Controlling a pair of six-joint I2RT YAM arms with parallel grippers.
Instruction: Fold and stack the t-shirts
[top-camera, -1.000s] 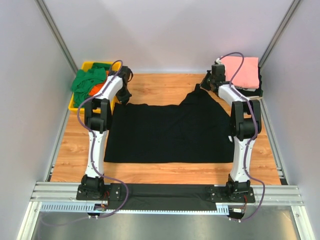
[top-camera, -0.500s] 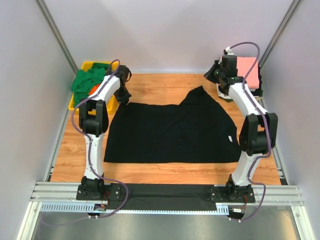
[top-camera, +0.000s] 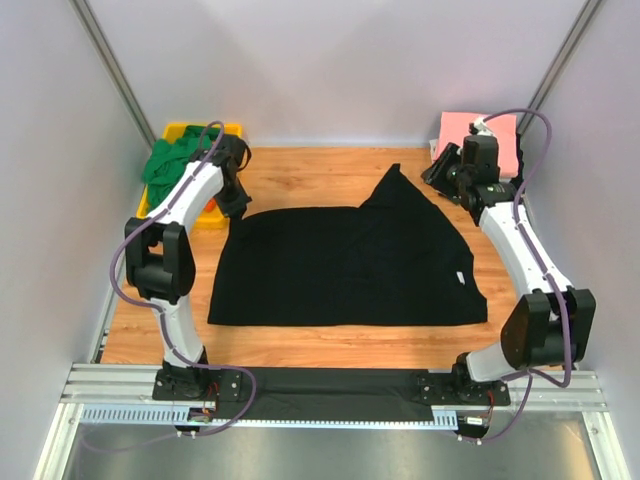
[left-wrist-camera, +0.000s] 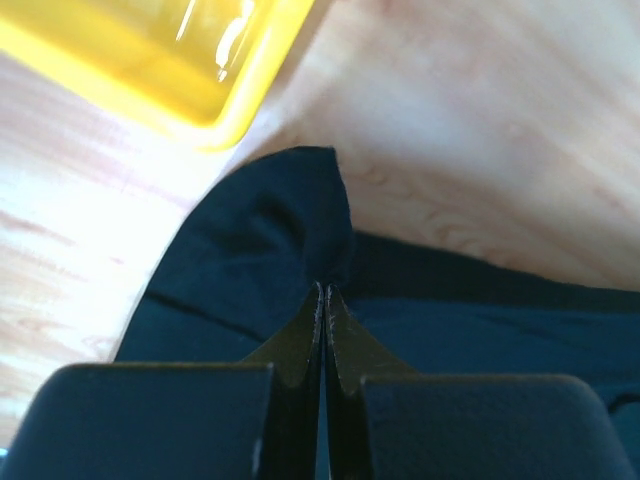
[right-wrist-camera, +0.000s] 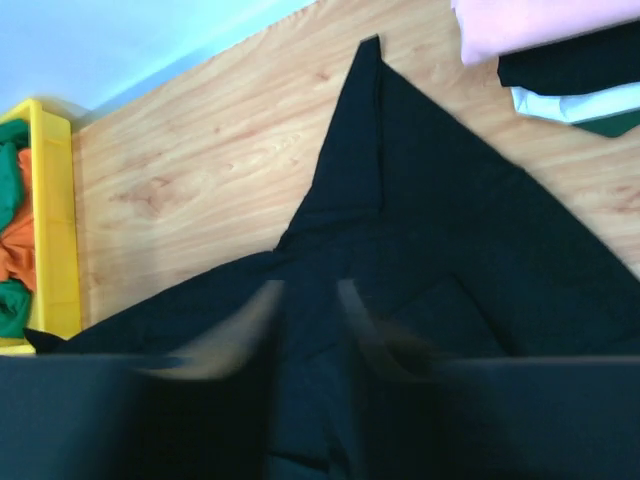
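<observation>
A large black t-shirt (top-camera: 345, 265) lies spread flat on the wooden table, with a pointed flap at its far right (top-camera: 395, 180). My left gripper (top-camera: 235, 200) is shut on the shirt's far-left corner, and the left wrist view shows the jaws (left-wrist-camera: 325, 292) pinching a bunched fold of black cloth (left-wrist-camera: 270, 230). My right gripper (top-camera: 447, 172) is open and empty. It hovers to the right of the flap, next to the folded stack. In the right wrist view its blurred fingers (right-wrist-camera: 305, 300) stand apart above the shirt (right-wrist-camera: 440, 230).
A yellow tray (top-camera: 232, 128) at the far left holds green (top-camera: 170, 160) and orange shirts and is close to my left gripper (left-wrist-camera: 200, 90). A folded stack with a pink shirt on top (top-camera: 495, 140) sits at the far right (right-wrist-camera: 530, 25).
The right arm has swung out to the right, its gripper shifting slightly right of the flap. The left arm's elbow has moved left, still holding the corner.
</observation>
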